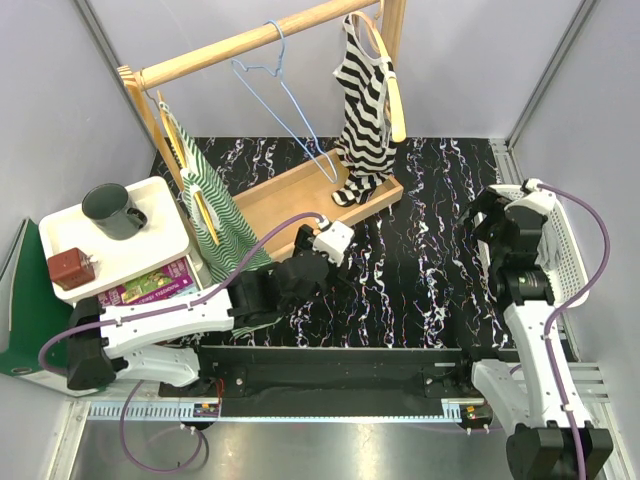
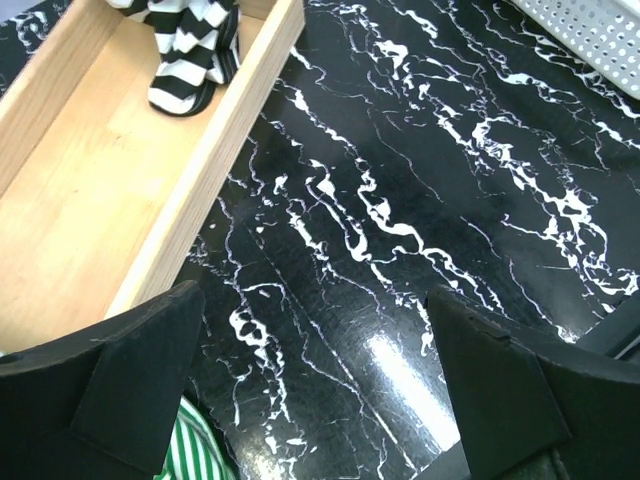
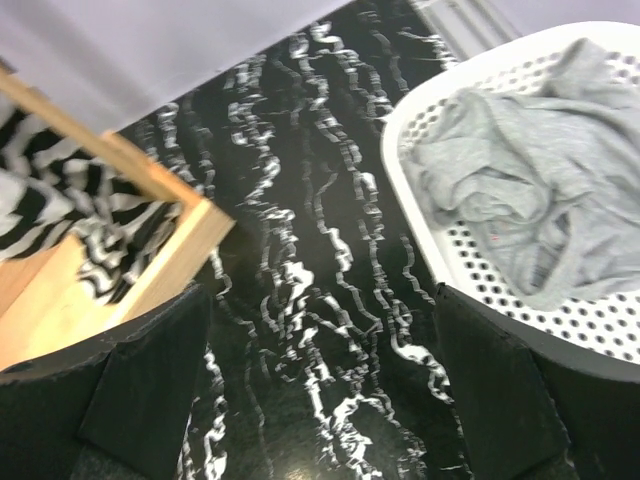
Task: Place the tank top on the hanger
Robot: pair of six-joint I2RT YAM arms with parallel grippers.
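Tank top in basket (hanger on rail)

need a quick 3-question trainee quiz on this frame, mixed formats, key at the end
1. Multiple choice: where does the grey tank top lie? A) in the white basket B) on the rack's wooden base C) flat on the marbled tabletop.
2. True or false: the light-blue hanger hangs bare on the wooden rail.
3. Fill in: the left gripper and the right gripper both stand ____, holding nothing.
Key: 1 A; 2 true; 3 open.
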